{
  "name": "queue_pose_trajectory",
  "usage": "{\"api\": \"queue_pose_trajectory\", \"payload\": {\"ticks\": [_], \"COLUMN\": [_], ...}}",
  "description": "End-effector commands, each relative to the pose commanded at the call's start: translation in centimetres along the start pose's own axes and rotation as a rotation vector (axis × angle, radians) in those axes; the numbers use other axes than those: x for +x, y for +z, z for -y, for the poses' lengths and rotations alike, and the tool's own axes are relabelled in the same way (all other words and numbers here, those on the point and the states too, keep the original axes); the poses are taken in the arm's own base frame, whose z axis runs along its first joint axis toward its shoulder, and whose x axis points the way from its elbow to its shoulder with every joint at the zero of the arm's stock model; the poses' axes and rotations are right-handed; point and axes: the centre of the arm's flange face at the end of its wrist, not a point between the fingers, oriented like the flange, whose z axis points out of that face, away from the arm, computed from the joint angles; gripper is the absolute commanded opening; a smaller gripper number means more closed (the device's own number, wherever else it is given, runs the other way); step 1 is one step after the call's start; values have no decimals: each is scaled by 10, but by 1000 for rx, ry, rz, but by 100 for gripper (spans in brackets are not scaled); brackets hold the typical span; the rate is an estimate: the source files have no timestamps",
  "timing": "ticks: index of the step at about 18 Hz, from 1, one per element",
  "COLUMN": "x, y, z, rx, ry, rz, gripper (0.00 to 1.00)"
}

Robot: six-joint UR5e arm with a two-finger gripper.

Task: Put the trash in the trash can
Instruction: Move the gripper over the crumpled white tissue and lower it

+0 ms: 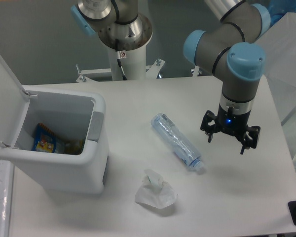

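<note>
So the bottle (177, 141) is lying flat around the middle of the frame, running diagonally from upper left down to lower right, cap end toward the lower right. The tissue (155, 192) sits just below it, lower centre, crumpled up and not touching the bottle. Both are still out on the table (138, 98), so nothing from this pair is binned yet.

The can (64, 148) is over on the left with its lid (5, 98) flipped up and back, so the mouth is wide open. There's already some colourful packaging (45, 140) down inside.

The gripper (230, 136) hangs at centre right, just off the bottle's cap end, pointing down, fingers spread wide with nothing between them. It looks to be above the table rather than on it, though height is hard to judge from this angle.

My read is it's lining up for the bottle first. To do that well, I'd slide toward the middle of the body instead of the cap end, and rotate the wrist so the fingers straddle the bottle across its narrow width, not along it. The thing's crinkly thin plastic, so it'll probably squash and could squirt out sideways if pinched off-centre. Go down low enough to get both sides. Then lift well clear before swinging left, since the can's near wall is tall and the bottle is long enough to snag the rim if it dangles.
</note>
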Motion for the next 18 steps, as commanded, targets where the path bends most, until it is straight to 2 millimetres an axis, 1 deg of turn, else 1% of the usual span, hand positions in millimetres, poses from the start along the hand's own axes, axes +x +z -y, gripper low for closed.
{"api": "queue_pose_trajectory", "payload": {"ticks": [2, 8, 10, 11, 12, 15, 18], "x": [2, 22, 34, 38, 41, 47, 67], "y": [0, 3, 12, 13, 21, 33, 44], "z": [2, 29, 44, 49, 52, 63, 74], "rx": [0, 10, 12, 11, 9, 42, 57], "ry": [0, -1, 17, 27, 32, 57, 41], "rz": [-2, -16, -34, -37, -47, -6, 1], "gripper": [100, 100, 100, 100, 100, 100, 100]}}
